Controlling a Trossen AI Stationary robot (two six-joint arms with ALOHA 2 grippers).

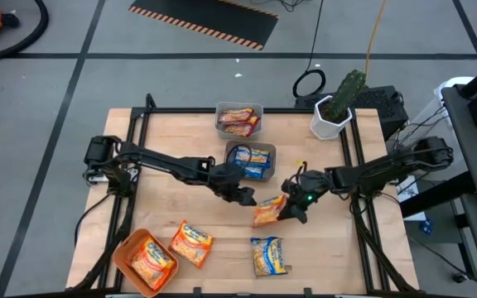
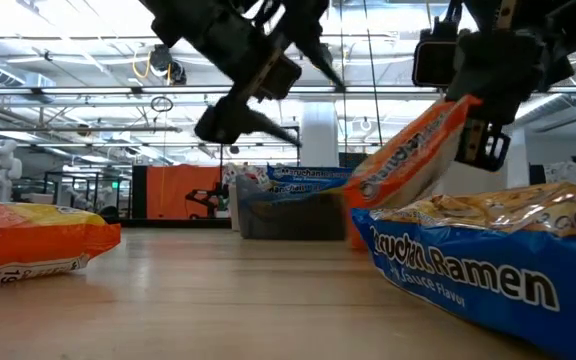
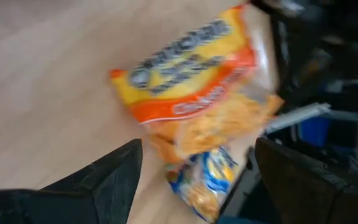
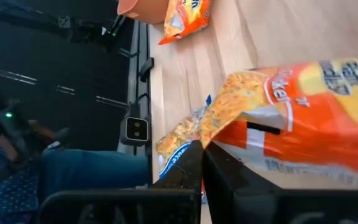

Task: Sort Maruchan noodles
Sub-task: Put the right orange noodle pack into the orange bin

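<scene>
My right gripper [image 1: 290, 211] is shut on an orange-yellow Maruchan packet [image 1: 268, 212] at the table's middle; the packet also shows in the low view [image 2: 408, 165]. My left gripper [image 1: 245, 197] is open and empty just left of that packet, above the table, and the packet lies ahead of its spread fingers [image 3: 197, 155]. A blue-and-silver packet [image 1: 270, 257] lies flat near the front edge. An orange-yellow packet [image 1: 191, 242] lies flat at front left. Another lies in the orange tray [image 1: 121, 248]. My right gripper pinches one end edge of the orange-yellow packet [image 4: 229, 134] between its two shut fingers, coming from the table's right and slanting down. The packet is tilted, its held end up [image 2: 458, 115] and its other end low toward the table; whether that end touches the table is hidden by the blue packet.
A grey bin [image 1: 260, 108] with reddish packets stands at the far middle. A second bin [image 1: 228, 151] with blue packets stands just behind the left gripper. A cactus in a white pot [image 1: 335, 112] stands at the far right. Bare wood lies at the right front.
</scene>
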